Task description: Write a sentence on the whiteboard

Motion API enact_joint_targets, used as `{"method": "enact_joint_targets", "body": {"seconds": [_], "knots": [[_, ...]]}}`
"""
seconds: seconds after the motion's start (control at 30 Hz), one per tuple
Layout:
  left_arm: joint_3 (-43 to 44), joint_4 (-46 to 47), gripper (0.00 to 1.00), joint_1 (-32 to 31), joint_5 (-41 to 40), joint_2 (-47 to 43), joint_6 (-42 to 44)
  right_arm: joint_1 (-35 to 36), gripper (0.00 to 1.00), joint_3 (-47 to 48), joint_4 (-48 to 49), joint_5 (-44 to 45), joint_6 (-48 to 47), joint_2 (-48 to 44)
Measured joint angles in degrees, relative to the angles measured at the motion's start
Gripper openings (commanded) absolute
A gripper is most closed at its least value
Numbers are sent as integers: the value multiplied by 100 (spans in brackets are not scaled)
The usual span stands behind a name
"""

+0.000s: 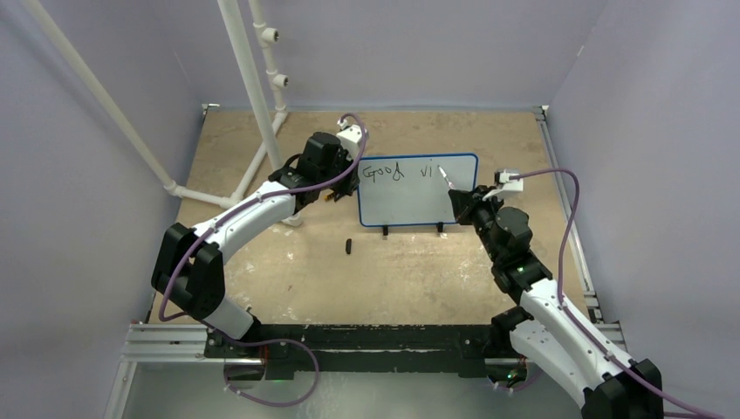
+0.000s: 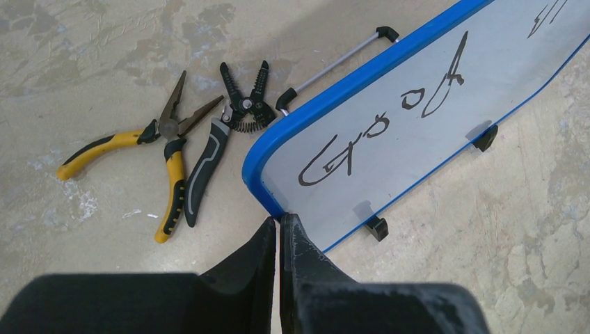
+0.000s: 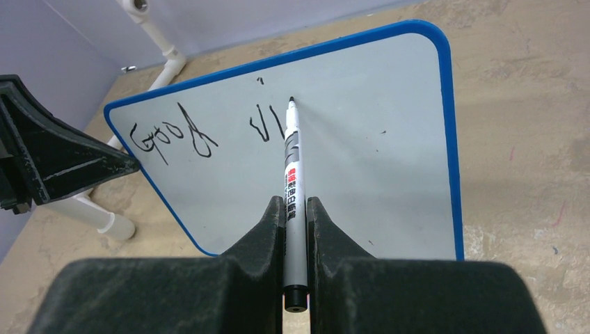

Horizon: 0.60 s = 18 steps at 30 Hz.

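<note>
The whiteboard (image 1: pixel 410 208) stands on black feet at mid-table, blue-rimmed. The sentence on it reads "Good" (image 1: pixel 384 173) and "vi" (image 1: pixel 427 173) along the top. My left gripper (image 1: pixel 345 185) is at the board's left edge; in the left wrist view its fingertips (image 2: pixel 279 221) are shut on the rim's lower left corner of the board (image 2: pixel 396 163). My right gripper (image 3: pixel 295 203) is shut on a grey marker (image 3: pixel 292 167), whose black tip rests at the board (image 3: pixel 376 174) just right of "vi" (image 3: pixel 268 127). From above, the marker (image 1: pixel 445 177) points up-left from the right gripper (image 1: pixel 461 199).
Yellow-handled pliers (image 2: pixel 170 184) and black wire strippers (image 2: pixel 209 156) lie on the table just left of the board's left end. A white pipe frame (image 1: pixel 253 87) rises at the back left. A small black cap (image 1: pixel 348 246) lies in front of the board.
</note>
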Motion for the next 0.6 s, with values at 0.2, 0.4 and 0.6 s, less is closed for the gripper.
{"method": "enact_joint_targets", "body": {"seconds": [0.2, 0.4, 0.6], "knots": [[-48, 7, 3, 9, 4, 0, 0, 0, 0, 0, 0, 22, 2, 70], [-63, -2, 3, 9, 28, 0, 0, 0, 0, 0, -7, 46, 17, 70], [-66, -2, 3, 9, 46, 0, 0, 2, 0, 0, -173, 92, 118, 7]]}}
